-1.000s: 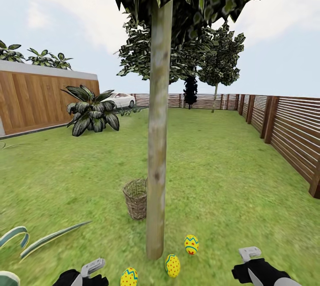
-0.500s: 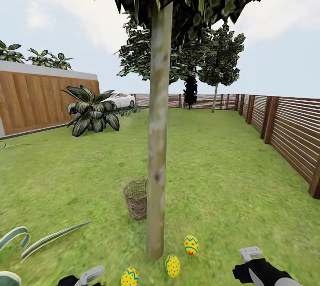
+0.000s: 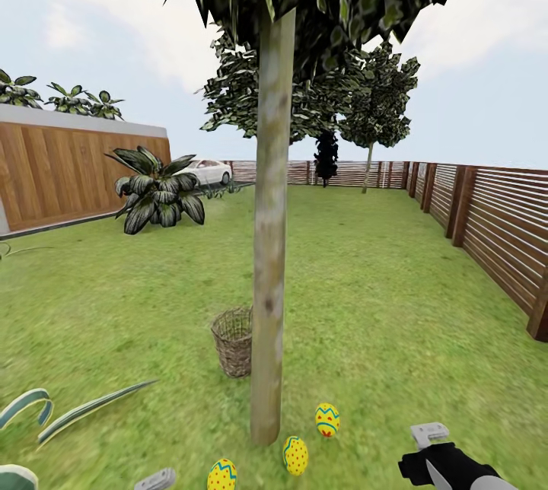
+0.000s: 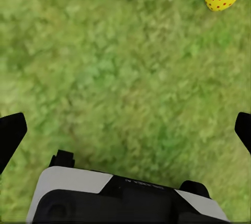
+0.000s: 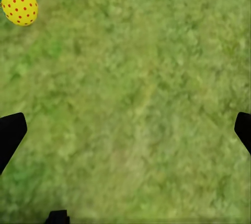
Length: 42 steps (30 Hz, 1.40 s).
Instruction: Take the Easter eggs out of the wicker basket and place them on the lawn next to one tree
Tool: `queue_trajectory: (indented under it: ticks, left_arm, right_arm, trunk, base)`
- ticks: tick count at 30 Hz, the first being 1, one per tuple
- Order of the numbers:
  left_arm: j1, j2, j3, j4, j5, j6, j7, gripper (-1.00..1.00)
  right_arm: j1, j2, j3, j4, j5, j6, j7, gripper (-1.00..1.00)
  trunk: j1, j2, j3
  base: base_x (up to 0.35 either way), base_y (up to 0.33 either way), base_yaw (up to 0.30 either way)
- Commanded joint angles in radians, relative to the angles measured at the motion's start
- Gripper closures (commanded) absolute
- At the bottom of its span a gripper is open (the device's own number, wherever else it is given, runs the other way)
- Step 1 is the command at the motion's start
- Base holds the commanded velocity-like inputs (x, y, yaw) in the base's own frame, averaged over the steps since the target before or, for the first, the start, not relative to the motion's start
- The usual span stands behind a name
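Three Easter eggs (image 3: 221, 475) stand upright on the lawn (image 3: 396, 300) at the tree (image 3: 269, 307) foot, between both pincers. Left gripper (image 4: 125, 130), jaws spread, hangs nearest, with two eggs just ahead. Right gripper (image 5: 125, 130), likewise spread, hovers empty. Beyond the trunk, the wicker basket (image 3: 232, 339) looks emptied, I'd say.

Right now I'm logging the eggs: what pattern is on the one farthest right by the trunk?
Yellow Easter egg with blue-green zigzag bands and red marks; clearest in the head view.
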Motion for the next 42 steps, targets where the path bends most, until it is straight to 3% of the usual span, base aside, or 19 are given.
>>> queue_trajectory:
  ticks: [1, 4, 5, 10, 16, 27, 42]
  left_arm:
    - [0.000, 0.000, 0.000, 0.000, 0.010, 0.010, -0.001, -1.00]
    - [0.000, 0.000, -0.001, 0.026, 0.008, 0.028, -0.002, -1.00]
    - [0.000, 0.002, -0.001, 0.075, 0.008, 0.032, -0.003, -1.00]
    - [0.000, 0.003, -0.003, 0.138, 0.008, 0.028, -0.004, -1.00]
    - [0.000, 0.004, -0.003, 0.177, 0.008, 0.027, -0.003, -1.00]
    - [0.009, 0.011, -0.007, 0.206, 0.003, 0.009, -0.005, -1.00]
    - [0.015, 0.006, -0.009, 0.206, 0.002, 0.000, -0.003, -1.00]
  right_arm:
    - [0.000, 0.001, -0.008, -0.002, 0.011, 0.006, 0.004, -1.00]
    - [0.000, 0.001, -0.007, -0.001, 0.013, 0.007, 0.004, -1.00]
    - [0.000, 0.000, -0.008, 0.033, 0.012, 0.006, 0.003, -1.00]
    - [0.000, 0.007, -0.007, 0.118, 0.012, -0.001, 0.004, -1.00]
    - [0.009, 0.002, -0.007, 0.203, 0.013, -0.087, 0.004, -1.00]
    - [0.106, 0.012, -0.006, 0.211, 0.014, -0.102, 0.005, -1.00]
    - [0.133, 0.006, -0.006, 0.211, 0.013, -0.102, 0.009, -1.00]
  trunk:
    - [-0.004, 0.007, 0.003]
    - [-0.015, 0.028, 0.012]
    - [-0.019, 0.035, 0.015]
    - [-0.023, 0.042, 0.018]
    - [-0.023, 0.042, 0.018]
    - [-0.023, 0.042, 0.015]
    - [-0.023, 0.042, -0.008]
  base:
    - [0.000, 0.000, 0.000]
    - [0.000, 0.000, 0.000]
    - [0.000, 0.000, 0.000]
    - [0.000, 0.000, 0.000]
    - [0.000, 0.000, 0.000]
    - [0.000, 0.000, 0.000]
    - [0.000, 0.000, 0.000]
